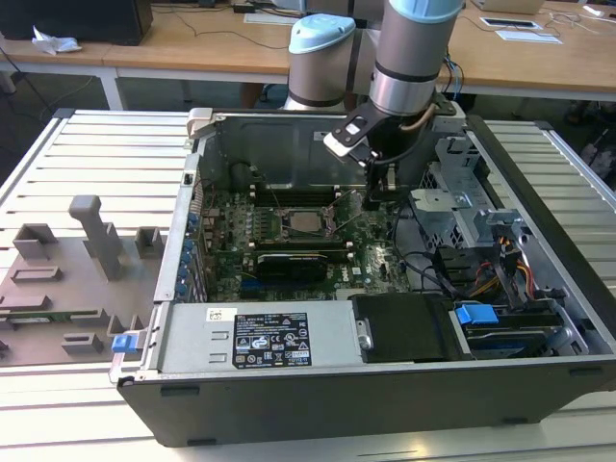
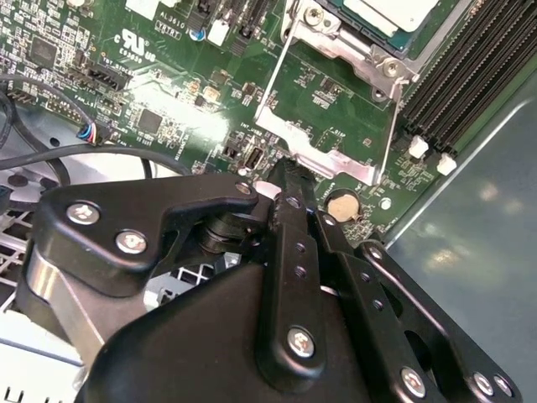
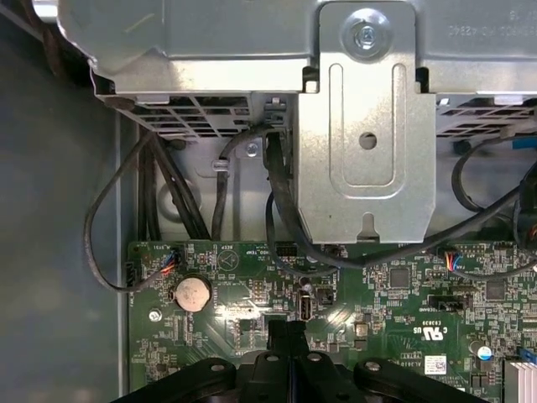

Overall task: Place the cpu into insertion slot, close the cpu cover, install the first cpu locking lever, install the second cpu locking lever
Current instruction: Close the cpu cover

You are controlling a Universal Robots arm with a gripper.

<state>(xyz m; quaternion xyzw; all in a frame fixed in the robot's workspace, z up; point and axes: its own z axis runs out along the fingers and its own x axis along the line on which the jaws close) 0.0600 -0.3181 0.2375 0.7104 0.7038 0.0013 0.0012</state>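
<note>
Pale silver metal tops the cpu (image 2: 390, 13), which sits in the insertion slot (image 2: 340, 38), beyond the fingertips. Between the two, the cpu cover (image 2: 331, 157) is open off the slot, its near rail right at the tips of the gripper (image 2: 284, 172). The black fingers (image 2: 289, 218) look pressed together, with nothing seen between them. A round coin cell (image 2: 340, 204) lies just beside them on the green motherboard (image 3: 377, 311).

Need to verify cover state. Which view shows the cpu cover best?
Second wrist view: the cpu cover is a silver frame open off the insertion slot, board visible through its cut-out. Exterior view: too small to judge. The first wrist view looks at cables and a metal bracket.
</note>
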